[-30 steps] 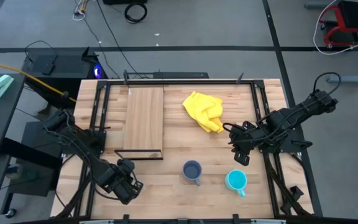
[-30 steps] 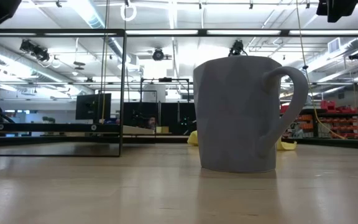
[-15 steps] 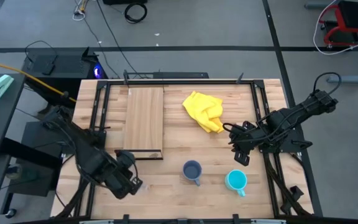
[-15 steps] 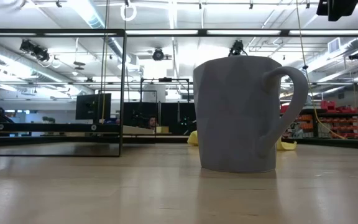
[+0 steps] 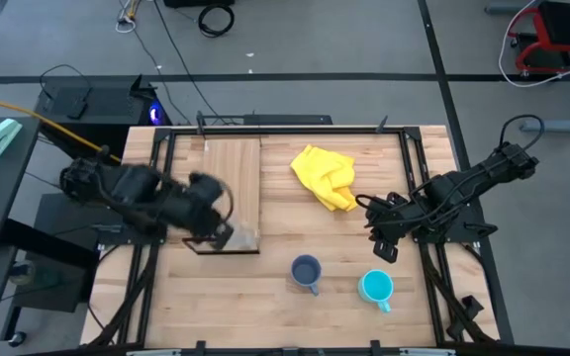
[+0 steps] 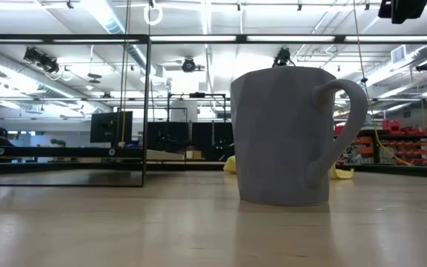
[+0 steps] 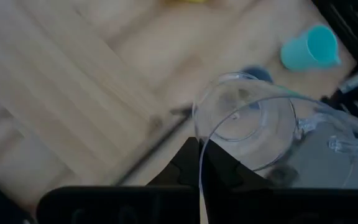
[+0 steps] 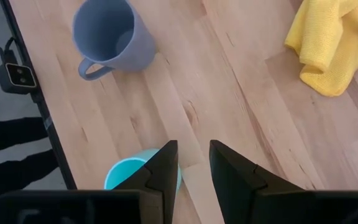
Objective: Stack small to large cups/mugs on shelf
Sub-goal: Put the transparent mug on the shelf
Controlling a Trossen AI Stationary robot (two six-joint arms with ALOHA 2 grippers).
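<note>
Your left pincer (image 7: 199, 163) is clamped on the rim of the clear glass cup (image 7: 244, 121), carried above the near, black-framed end of the shelf (image 5: 230, 168) and not yet set down. The dark blue-grey mug (image 5: 307, 271) and cyan mug (image 5: 375, 287) stand on the counter (image 5: 265, 297), unstacked. Your right pincer (image 8: 188, 163) hangs narrowly parted above the cyan mug, holding nothing.

Left pincer (image 7: 199, 163) clamped tight; right pincer (image 8: 194, 163) parted.

Left tool (image 5: 228, 225) swung from table's near-left edge to shelf (image 5: 230, 176) front end — carrying glass cup (image 7: 246, 119).
</note>
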